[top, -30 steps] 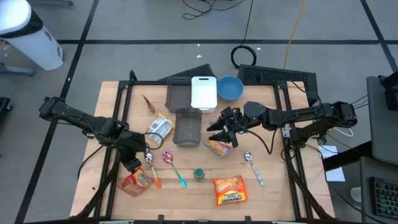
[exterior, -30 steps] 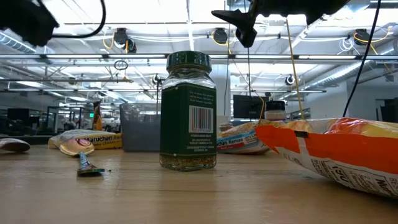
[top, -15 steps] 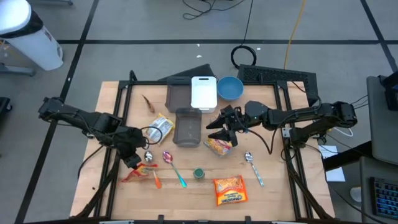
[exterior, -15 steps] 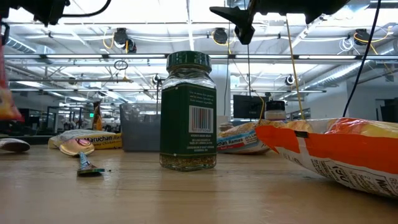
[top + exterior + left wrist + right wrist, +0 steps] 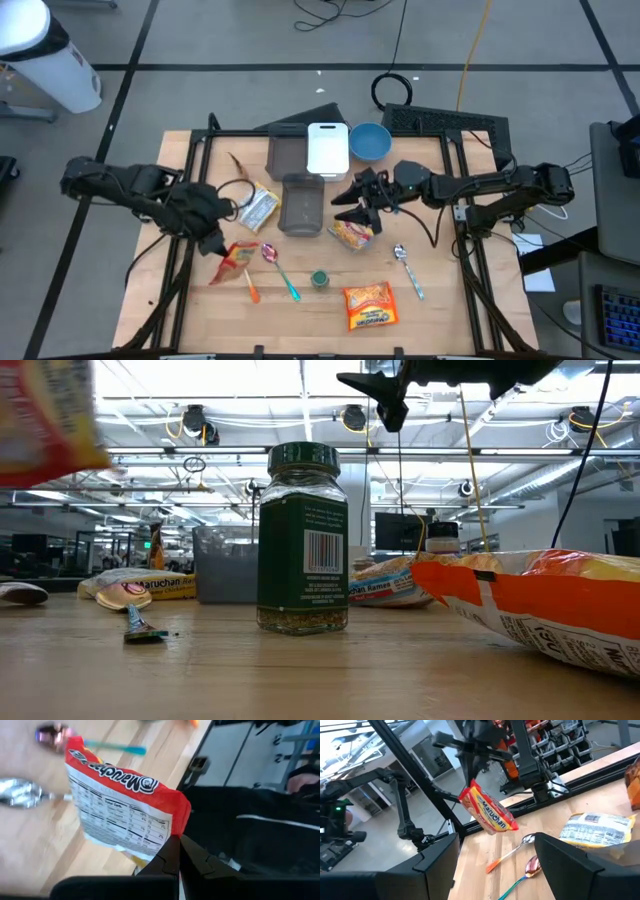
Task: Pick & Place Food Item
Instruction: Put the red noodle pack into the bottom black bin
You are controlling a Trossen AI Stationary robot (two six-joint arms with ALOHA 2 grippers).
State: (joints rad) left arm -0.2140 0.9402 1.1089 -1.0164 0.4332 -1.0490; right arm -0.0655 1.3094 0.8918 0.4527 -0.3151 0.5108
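one pinch is all that holds the red ramen packet (image 5: 232,262) just now: the left gripper (image 5: 212,243) has its jaws closed on the packet's top edge, and the packet hangs clear of the table (image 5: 440,320), over the front-left part, just beside the purple spoon (image 5: 269,252) and above the orange-handled spoon (image 5: 249,288). in the left wrist view the packet (image 5: 120,802) dangles from the closed fingertips by a thin strip of wrapper only, so the grip looks slight.

to carry it well, i would keep the jaws tight and move slowly, without sudden turns of the wrist, since a light bag held by its seam will swing and may slip out. keep it high enough to pass the spice jar (image 5: 319,279) and the spoons. the likely goal is one of the clear containers (image 5: 301,204) near the table's middle (the task does not say which); lower the bag well inside before letting go.

the right gripper (image 5: 352,206) hovers with jaws open, holding nothing, above another noodle packet (image 5: 352,235) right of the container. steer the left arm's path short of it.
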